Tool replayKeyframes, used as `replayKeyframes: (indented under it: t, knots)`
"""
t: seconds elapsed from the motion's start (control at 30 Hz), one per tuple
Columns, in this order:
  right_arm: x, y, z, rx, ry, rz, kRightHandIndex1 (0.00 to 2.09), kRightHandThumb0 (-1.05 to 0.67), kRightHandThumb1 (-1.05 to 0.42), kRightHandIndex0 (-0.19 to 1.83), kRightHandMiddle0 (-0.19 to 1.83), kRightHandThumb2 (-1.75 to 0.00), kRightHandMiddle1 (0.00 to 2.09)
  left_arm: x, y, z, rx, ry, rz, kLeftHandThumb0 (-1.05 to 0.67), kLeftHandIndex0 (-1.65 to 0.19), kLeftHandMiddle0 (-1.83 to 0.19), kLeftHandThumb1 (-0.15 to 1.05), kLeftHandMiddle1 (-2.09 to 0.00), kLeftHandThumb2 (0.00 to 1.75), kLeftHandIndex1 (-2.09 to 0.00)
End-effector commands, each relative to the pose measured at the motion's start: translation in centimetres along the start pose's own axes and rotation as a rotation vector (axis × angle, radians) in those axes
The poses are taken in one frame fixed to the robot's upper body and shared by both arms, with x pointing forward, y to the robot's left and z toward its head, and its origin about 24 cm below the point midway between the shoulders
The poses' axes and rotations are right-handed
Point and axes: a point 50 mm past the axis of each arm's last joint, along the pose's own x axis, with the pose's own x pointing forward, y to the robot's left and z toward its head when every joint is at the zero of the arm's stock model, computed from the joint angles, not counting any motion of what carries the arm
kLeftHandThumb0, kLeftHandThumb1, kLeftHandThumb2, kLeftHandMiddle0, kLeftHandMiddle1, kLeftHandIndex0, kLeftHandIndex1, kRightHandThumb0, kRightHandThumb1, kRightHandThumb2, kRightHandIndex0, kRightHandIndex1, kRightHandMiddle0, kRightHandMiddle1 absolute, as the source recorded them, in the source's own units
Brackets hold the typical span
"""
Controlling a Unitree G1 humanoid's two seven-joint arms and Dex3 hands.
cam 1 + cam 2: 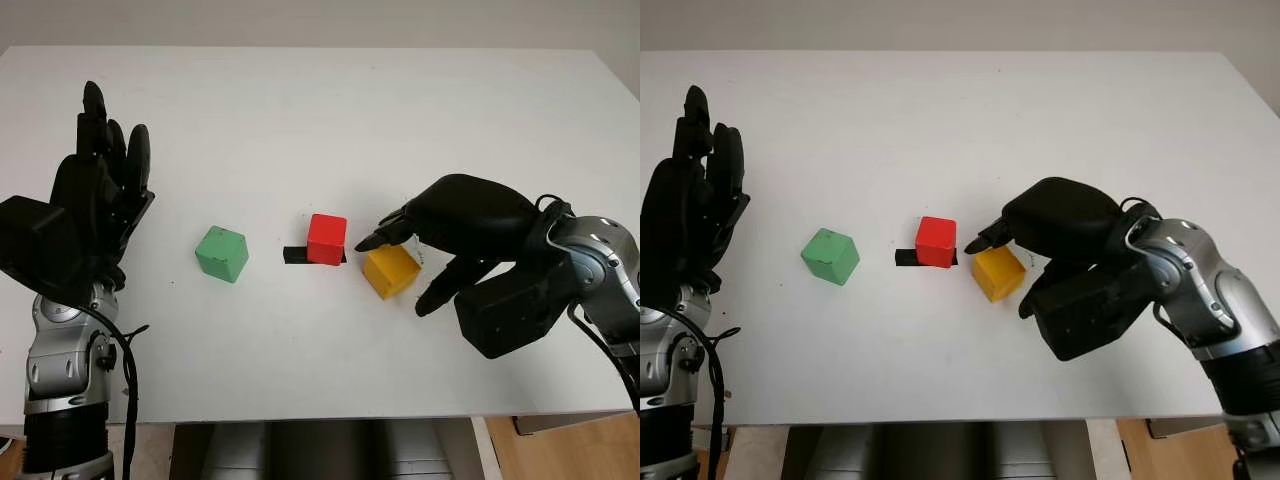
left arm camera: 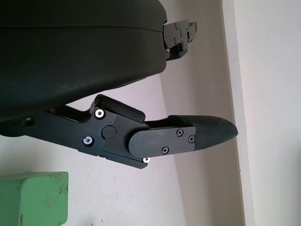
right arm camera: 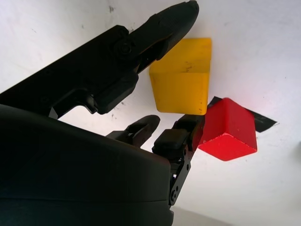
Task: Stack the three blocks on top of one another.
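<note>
- Left hand (image 1: 95,190): raised over the tabletop's (image 1: 330,120) left side, well apart from all blocks. Holds nothing, open, idle.
- Green block (image 1: 222,253): sits on the tabletop, left of the other two w/ a clear gap, turned a bit so a corner faces the robot. Nothing touching it.
- Red block (image 1: 327,238): mid-tabletop, sitting on a short strip of black tape (image 1: 295,256). Just beside the yellow block; the two don't touch.
- Yellow block (image 1: 390,271): right of red, rotated on the tabletop, not lifted.
- Right hand (image 1: 425,262): arched over the yellow block. One finger past the block's far side, tip near red; thumb (image 1: 437,290) on the near-right side. Fingers apart, bracketing the block, not yet clamped – in the wrist view there looks to be a gap at each face, though contact is hard to rule out.
- Handling (judgement): blocks look like small rigid cubes, prob. wood or plastic, light, smooth painted faces, not fragile. Stiff, so no squash; slip is the main risk.
- Where to grip: two opposite flat side faces, mid-height, fingers square to faces. Yellow is rotated, so the hand needs to match its angle or it'll twist out.
- Watch: finger tip close to red – closing could nudge red off the tape.
- Containers: none here; nothing stacked yet, all 3 blocks on the tabletop.
</note>
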Motion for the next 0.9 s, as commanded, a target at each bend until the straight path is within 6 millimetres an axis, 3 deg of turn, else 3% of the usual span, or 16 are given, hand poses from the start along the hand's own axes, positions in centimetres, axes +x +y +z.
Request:
replayKeyframes:
  t: [0.0, 0.23, 0.47, 0.53, 0.6, 0.7, 0.87]
  knots:
    - [0.1, 0.5, 0.0, 0.009, -0.011, -0.018, 0.12, -0.76, -0.71, 0.77, 0.84, -0.05, 0.13, -0.2, 0.1, -0.2, 0.010, 0.000, 0.002, -0.72, 0.19, 0.19, 1.05, 0.00, 0.46, -0.01]
    - [0.2, 1.2, -0.3, 0.014, -0.033, -0.101, 0.16, -0.70, -0.71, 0.89, 0.95, -0.05, 0.17, -0.3, 0.0, -0.3, -0.003, -0.004, -0.002, -0.71, 0.17, 0.19, 1.05, 0.00, 0.43, -0.04]
    - [0.3, 1.5, -0.6, -0.051, -0.069, -0.191, 0.26, -0.48, -0.77, 0.99, 1.07, -0.06, 0.31, -0.3, 0.0, -0.3, -0.028, -0.011, -0.006, -0.70, 0.17, 0.19, 1.05, 0.00, 0.38, -0.04]
    - [0.3, 1.5, -0.6, -0.087, -0.076, -0.218, 0.67, -0.48, -0.76, 0.85, 0.94, -0.06, 0.69, -0.3, 0.0, -0.4, -0.041, -0.015, -0.009, -0.70, 0.18, 0.19, 1.05, 0.00, 0.37, -0.04]
    - [0.2, 1.4, -0.8, -0.103, -0.083, -0.232, 0.99, -0.47, -0.76, 0.70, 0.82, -0.05, 0.91, -0.3, 0.0, -0.4, -0.042, -0.016, -0.008, -0.70, 0.18, 0.19, 1.05, 0.00, 0.36, -0.04]
    - [0.2, 1.1, -1.0, -0.127, -0.084, -0.256, 1.10, -0.48, -0.76, 0.57, 0.77, -0.06, 0.97, -0.3, 0.0, -0.4, -0.039, -0.018, -0.009, -0.69, 0.17, 0.19, 1.05, 0.00, 0.36, -0.05]
    - [0.2, 0.1, -1.6, -0.117, -0.059, -0.274, 1.06, -0.46, -0.76, 0.44, 0.76, -0.06, 0.95, -0.2, -0.1, -0.5, -0.047, -0.023, -0.006, -0.67, 0.17, 0.19, 1.05, 0.00, 0.37, -0.05]
